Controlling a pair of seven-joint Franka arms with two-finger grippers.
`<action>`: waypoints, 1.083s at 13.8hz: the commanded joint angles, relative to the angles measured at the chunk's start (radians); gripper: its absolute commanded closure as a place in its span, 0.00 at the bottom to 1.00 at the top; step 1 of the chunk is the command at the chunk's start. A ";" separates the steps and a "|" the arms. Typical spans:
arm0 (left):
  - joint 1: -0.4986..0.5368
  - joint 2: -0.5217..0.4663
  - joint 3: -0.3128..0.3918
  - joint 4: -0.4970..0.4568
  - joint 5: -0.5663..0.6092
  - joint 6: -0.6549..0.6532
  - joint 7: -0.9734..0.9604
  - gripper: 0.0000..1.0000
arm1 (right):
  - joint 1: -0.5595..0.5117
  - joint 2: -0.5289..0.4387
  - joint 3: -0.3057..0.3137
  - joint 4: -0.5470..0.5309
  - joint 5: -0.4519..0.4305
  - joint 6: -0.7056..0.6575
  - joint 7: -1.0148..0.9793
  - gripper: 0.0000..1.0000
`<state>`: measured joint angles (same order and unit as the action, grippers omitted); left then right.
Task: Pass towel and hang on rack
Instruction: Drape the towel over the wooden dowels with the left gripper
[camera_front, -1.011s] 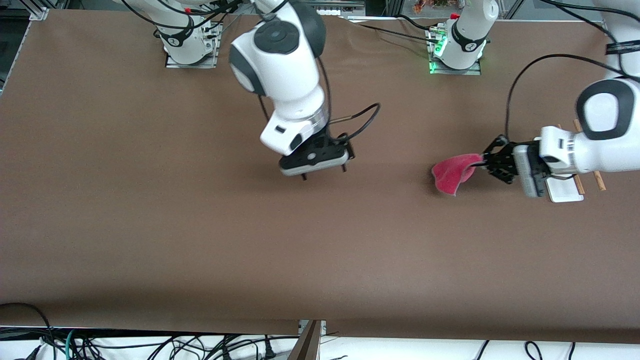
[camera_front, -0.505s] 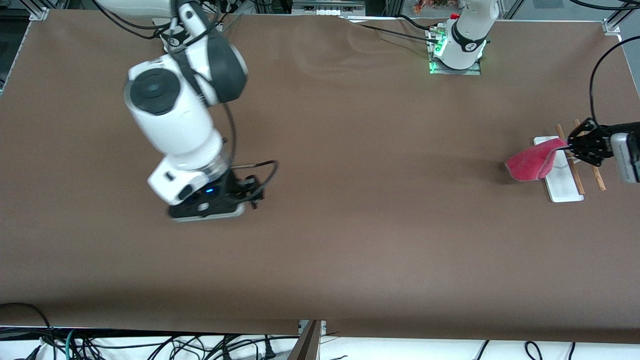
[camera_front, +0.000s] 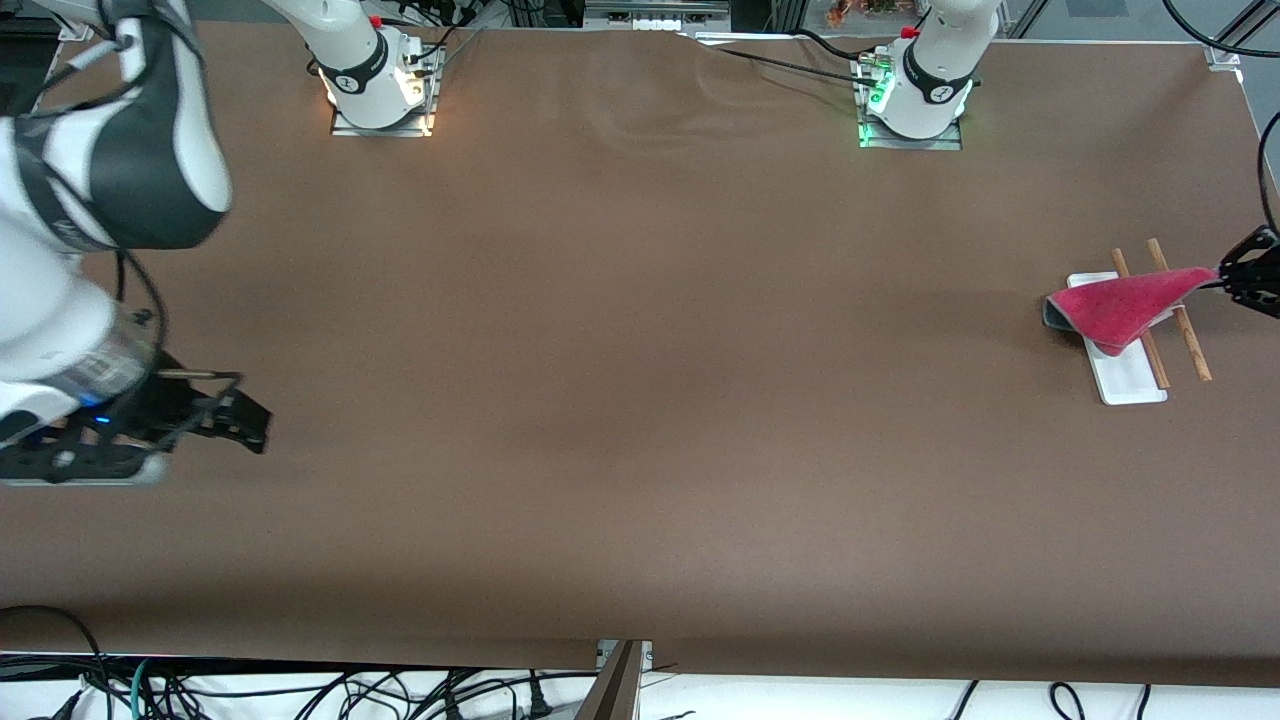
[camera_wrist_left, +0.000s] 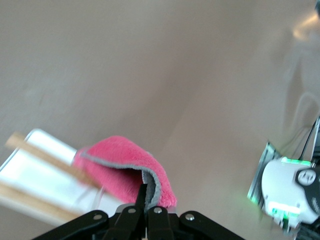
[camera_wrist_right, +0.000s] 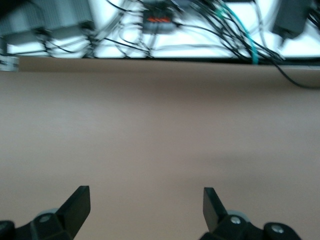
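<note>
The pink-red towel (camera_front: 1120, 305) with its grey edging is spread over the rack at the left arm's end of the table. The rack is a white base plate (camera_front: 1130, 380) with two light-brown rods (camera_front: 1192, 335). My left gripper (camera_front: 1222, 276) is shut on the towel's corner, just off the rods. In the left wrist view the fingers (camera_wrist_left: 141, 196) pinch the towel (camera_wrist_left: 122, 167) above the plate (camera_wrist_left: 30, 172) and a rod (camera_wrist_left: 42, 155). My right gripper (camera_front: 250, 428) is open and empty over bare table at the right arm's end; it also shows in the right wrist view (camera_wrist_right: 145, 200).
The brown table runs wide between the two arms. The arm bases (camera_front: 915, 95) stand along the table's edge farthest from the front camera. Cables (camera_wrist_right: 165, 30) lie past the table's edge nearest the front camera.
My left gripper has carried the towel from mid-table to the left arm's end and over the rack. My right arm has swung away to the right arm's end of the table.
</note>
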<state>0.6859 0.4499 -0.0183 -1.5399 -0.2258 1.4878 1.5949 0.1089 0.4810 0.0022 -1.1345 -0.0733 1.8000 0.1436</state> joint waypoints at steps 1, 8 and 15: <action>0.036 0.059 -0.014 0.101 0.040 -0.032 0.072 1.00 | -0.078 -0.198 0.021 -0.285 0.003 0.013 -0.009 0.00; 0.087 0.088 -0.014 0.148 0.052 -0.029 0.135 1.00 | -0.132 -0.376 0.022 -0.479 0.000 -0.025 -0.039 0.00; 0.119 0.111 -0.005 0.199 0.068 -0.027 0.210 1.00 | -0.161 -0.446 0.050 -0.481 -0.003 -0.084 -0.042 0.00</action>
<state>0.7953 0.5351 -0.0178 -1.3999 -0.1905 1.4867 1.7586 -0.0286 0.0659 0.0146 -1.5814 -0.0739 1.7134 0.1120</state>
